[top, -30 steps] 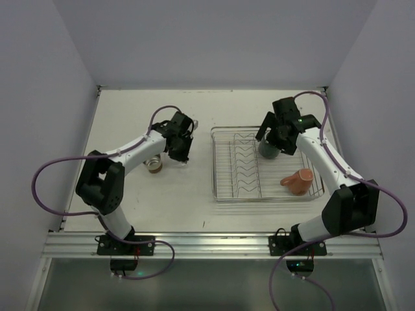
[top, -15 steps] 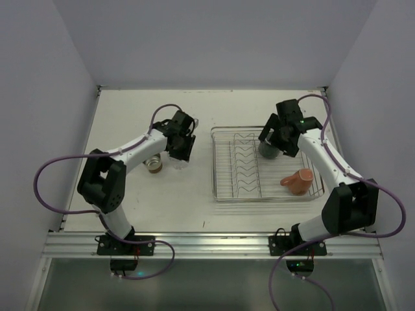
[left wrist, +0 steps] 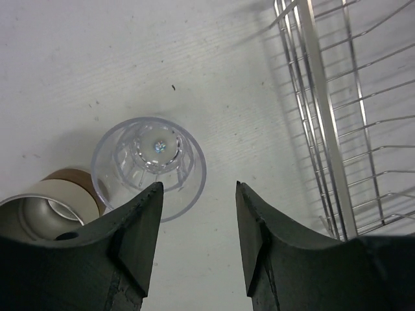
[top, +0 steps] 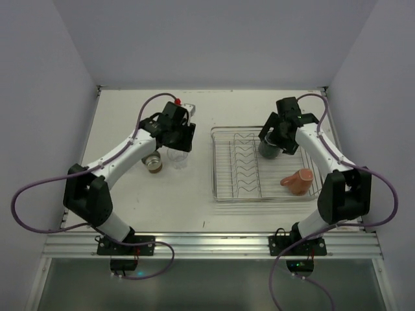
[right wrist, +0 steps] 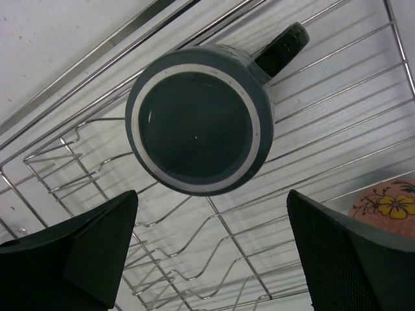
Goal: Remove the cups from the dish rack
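A clear tumbler (left wrist: pixel 149 165) stands upright on the table, just ahead of my left gripper (left wrist: pixel 198 189), which is open with nothing between its fingers. From above, the left gripper (top: pixel 177 144) hovers over the tumbler (top: pixel 177 158), with a cream cup with a brown band (top: pixel 154 164) beside it. My right gripper (right wrist: pixel 211 194) is wide open above a dark grey handled mug (right wrist: pixel 200 120) that stands upside down in the dish rack (top: pixel 227 165). A salmon-pink cup (top: pixel 297 181) stands upside down in the rack's near right corner.
The cream cup (left wrist: pixel 52 207) stands against the tumbler's left side. The rack's wire edge (left wrist: pixel 311 97) runs close on the right of the left gripper. Zigzag dividers (right wrist: pixel 259 240) lie under the right gripper. The pink cup's flowered side (right wrist: pixel 389 204) shows at right.
My left gripper has opened, let go of the clear tumbler on the table and drawn up and back from it. The right gripper has shifted slightly over the mug.
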`<state>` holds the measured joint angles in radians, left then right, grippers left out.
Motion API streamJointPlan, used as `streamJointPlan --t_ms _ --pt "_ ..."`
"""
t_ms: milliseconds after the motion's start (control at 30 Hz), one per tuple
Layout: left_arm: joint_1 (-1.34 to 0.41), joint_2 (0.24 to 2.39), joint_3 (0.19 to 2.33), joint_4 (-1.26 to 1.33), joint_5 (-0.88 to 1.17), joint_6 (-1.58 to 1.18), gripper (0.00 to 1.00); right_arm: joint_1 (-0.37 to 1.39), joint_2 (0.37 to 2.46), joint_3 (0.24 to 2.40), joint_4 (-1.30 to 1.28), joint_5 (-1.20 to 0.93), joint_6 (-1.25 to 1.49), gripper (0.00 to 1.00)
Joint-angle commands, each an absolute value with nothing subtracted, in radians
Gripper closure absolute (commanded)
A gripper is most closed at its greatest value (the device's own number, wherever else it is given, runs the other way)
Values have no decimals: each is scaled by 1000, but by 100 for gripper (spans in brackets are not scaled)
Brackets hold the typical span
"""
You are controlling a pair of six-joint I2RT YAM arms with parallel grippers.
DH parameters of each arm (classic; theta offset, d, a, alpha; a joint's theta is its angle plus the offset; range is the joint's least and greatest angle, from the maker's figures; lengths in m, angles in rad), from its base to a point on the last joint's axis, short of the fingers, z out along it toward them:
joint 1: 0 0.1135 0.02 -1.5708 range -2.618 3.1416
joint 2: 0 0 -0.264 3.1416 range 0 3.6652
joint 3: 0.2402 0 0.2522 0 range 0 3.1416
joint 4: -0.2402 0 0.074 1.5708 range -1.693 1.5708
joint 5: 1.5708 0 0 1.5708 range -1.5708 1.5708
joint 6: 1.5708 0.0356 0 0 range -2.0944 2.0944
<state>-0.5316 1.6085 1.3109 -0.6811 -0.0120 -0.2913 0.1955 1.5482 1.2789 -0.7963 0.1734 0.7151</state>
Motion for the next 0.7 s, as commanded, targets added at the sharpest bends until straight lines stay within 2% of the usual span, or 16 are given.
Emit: streamJointPlan --t_ms 0,667 --pt "-537 1531 1382 -701 -5 -264 47 184 1600 1354 -759 150 700 1" --pt "-535 1451 1382 -706 75 -236 46 152 1763 1468 -764 178 678 1"
